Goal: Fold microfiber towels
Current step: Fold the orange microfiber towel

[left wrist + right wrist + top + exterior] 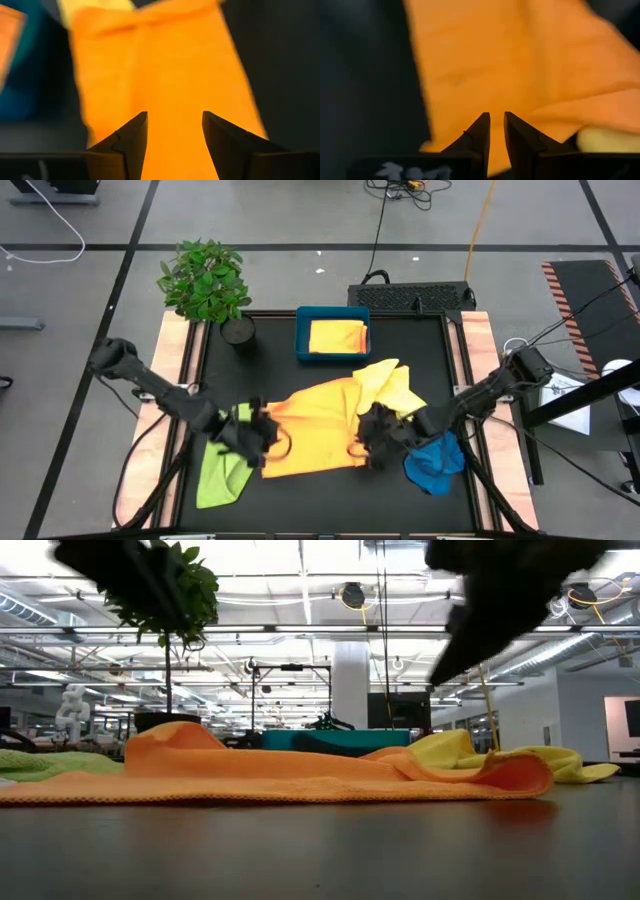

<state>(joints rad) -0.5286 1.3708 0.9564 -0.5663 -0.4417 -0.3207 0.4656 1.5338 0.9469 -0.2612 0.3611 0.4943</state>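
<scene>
The orange towel (315, 428) lies spread on the black table, filling both wrist views (165, 65) (520, 60). In the low view its right end (518, 772) curls up a little. My left gripper (268, 438) hovers open over the towel's left edge, nothing between its fingers (175, 115). My right gripper (372, 442) hovers shut over the towel's right edge (497, 114) and holds nothing. A pale yellow towel (392, 385) lies against the orange one's far right corner. A lime green towel (224, 468) lies near left and a blue one (436, 462) near right.
A teal tray (303, 338) stands at the table's far middle with a golden yellow towel (338, 337) in it. A potted plant (207, 285) stands at the far left corner. Bare black table shows along the near edge (320, 500).
</scene>
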